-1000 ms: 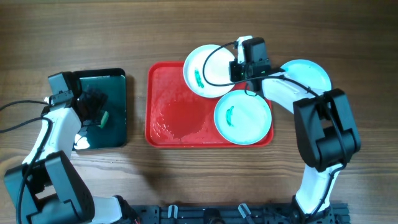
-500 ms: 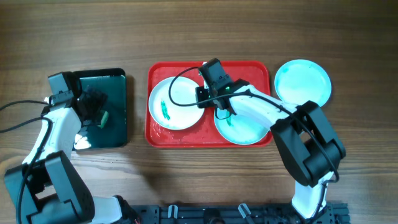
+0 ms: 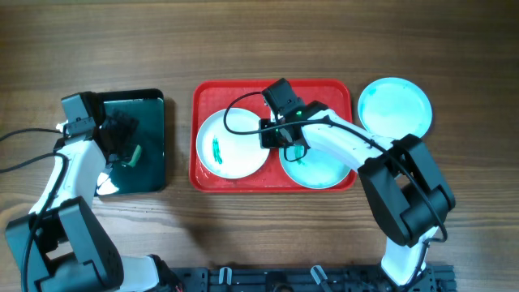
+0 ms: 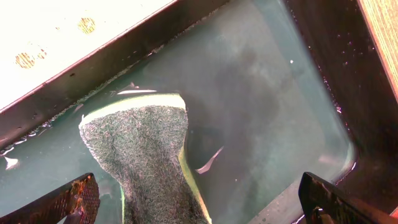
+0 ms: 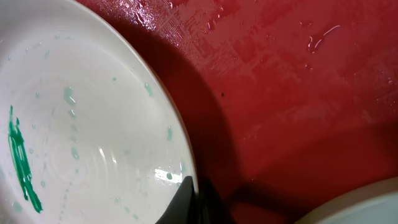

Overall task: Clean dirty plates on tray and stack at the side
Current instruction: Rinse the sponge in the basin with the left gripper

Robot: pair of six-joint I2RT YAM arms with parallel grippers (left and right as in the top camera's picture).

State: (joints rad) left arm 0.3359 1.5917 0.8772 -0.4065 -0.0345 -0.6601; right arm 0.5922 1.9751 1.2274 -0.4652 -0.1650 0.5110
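Near right in the red tray (image 3: pixel 235 96) lay a cyan plate (image 3: pixel 324 166). Left of it sat the white plate (image 3: pixel 231 146), green-smeared, its right rim apparently pinched by the right claw (image 3: pixel 273 135). At left, the left claw (image 4: pixel 202 202) gaped wide about a sponge (image 4: pixel 146 155) in the black basin (image 3: pixel 154 166). Far right, another cyan plate (image 3: pixel 395 105) rested on the worktop (image 3: pixel 243 40).

I find nothing to read anywhere. The white plate (image 3: pixel 233 152) near the middle of my worktop bears only a green smear, not letters. The red tray (image 3: pixel 243 93) under it shows no print, label or number. The same goes for the black basin (image 3: pixel 152 166) toward the left edge and the sponge (image 4: pixel 143 149) lying in it.
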